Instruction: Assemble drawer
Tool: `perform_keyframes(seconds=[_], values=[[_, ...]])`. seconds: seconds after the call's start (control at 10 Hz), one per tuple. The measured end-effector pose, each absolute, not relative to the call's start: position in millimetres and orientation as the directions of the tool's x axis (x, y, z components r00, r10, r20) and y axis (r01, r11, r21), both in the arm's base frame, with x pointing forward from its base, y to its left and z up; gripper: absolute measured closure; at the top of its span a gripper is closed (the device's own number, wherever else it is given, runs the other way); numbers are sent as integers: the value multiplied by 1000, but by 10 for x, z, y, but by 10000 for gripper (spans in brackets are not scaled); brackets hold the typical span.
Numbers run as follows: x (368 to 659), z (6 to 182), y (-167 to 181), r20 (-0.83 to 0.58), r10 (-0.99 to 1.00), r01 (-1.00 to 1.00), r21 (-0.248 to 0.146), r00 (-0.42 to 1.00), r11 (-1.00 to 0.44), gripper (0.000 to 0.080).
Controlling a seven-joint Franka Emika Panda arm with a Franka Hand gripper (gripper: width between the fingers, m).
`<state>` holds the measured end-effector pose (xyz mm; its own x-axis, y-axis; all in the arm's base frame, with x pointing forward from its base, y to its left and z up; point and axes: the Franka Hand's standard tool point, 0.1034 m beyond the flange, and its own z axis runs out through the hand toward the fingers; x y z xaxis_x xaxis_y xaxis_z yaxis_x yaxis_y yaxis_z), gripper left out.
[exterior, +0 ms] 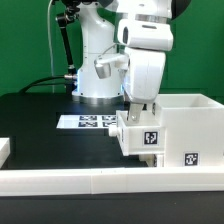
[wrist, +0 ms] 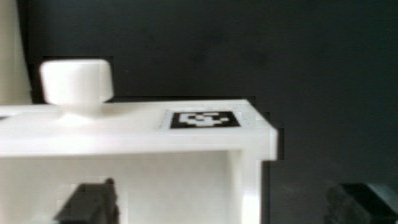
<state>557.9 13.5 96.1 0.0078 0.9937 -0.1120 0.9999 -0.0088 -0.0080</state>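
The large white casing [exterior: 188, 122] stands at the exterior view's right with a tag on its front [exterior: 191, 157]. A small white tray [exterior: 140, 138] with a tag sits against the casing's left side. In the wrist view the tray [wrist: 125, 140] shows its tag [wrist: 203, 118] and a round white knob [wrist: 75, 85]. My gripper [exterior: 140, 108] hangs right over the tray. Its dark fingers [wrist: 86, 203] are wide apart; one is in front of the tray's white panel, the other over the black table. The gripper [wrist: 226, 202] looks open. I cannot make out a second tray.
The marker board [exterior: 92, 122] lies on the black table behind the tray. A low white rim [exterior: 90, 181] runs along the table's front. A white piece [exterior: 3, 150] shows at the left edge. The robot's base [exterior: 95, 70] stands at the back.
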Motion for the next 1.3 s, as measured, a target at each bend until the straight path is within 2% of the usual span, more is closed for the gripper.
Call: perform_keyframes(seconds=[0.3, 0.5, 0.8, 0.9, 1.1, 1.3], values=[[5754, 1177, -174, -133, 990, 998, -26, -54, 51, 151], [5805, 1099, -395, -131, 987, 995, -47, -90, 84, 150], [5794, 1076, -417, -130, 988, 995, -50, -87, 81, 150], [5769, 976, -474, -72, 990, 991, -68, -121, 116, 150], [5801, 704, -466, 53, 993, 990, -93, -101, 106, 150], [5897, 664, -418, 119, 988, 989, -94, -100, 112, 150]])
